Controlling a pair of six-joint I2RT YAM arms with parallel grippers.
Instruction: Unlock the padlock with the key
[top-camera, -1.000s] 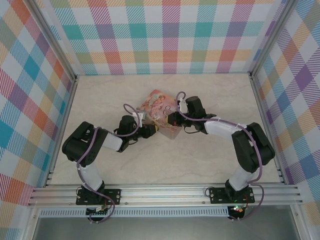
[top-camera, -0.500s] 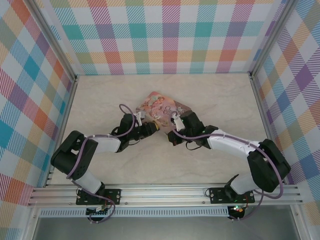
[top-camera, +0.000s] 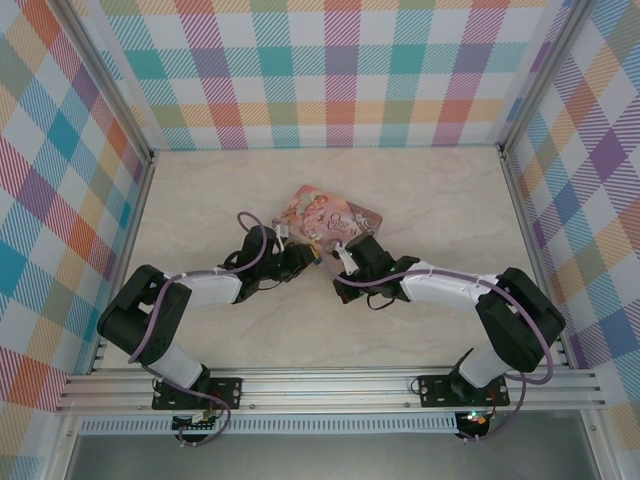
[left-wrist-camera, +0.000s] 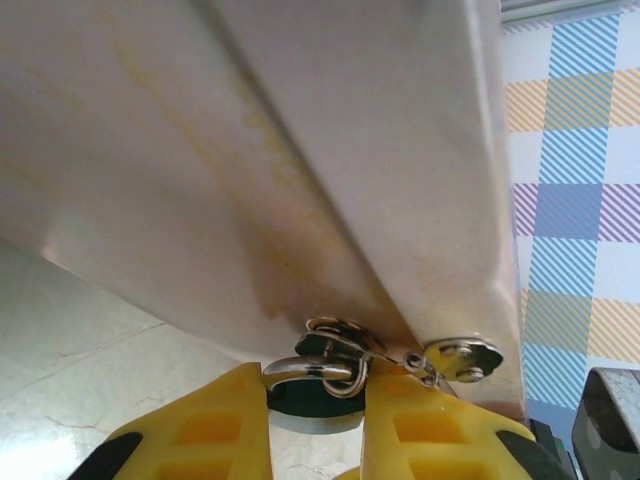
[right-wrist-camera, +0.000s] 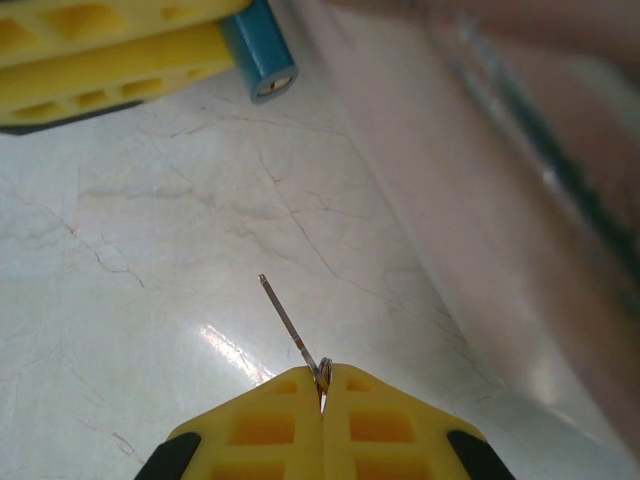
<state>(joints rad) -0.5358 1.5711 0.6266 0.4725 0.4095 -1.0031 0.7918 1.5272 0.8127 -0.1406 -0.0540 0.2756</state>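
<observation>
In the left wrist view my left gripper is shut on the padlock. Its silvery shackle is hooked through the hasp of the pink tin. The right wrist view shows the padlock's blue-teal body sticking out from the left gripper's yellow fingers, keyhole end towards me. My right gripper is shut on the key, whose thin shaft points up-left at the padlock, a gap away. From above, the left gripper and right gripper nearly meet at the tin's near corner.
The pink tin lies mid-table, and its side rises close on the right of the right wrist view. The marble tabletop is walled in by checked panels. A metal rail runs along the near edge.
My right gripper has come off the tin and moved down, ending close to the left gripper. The left arm has risen a little and shifted slightly. The tin has turned a little.
</observation>
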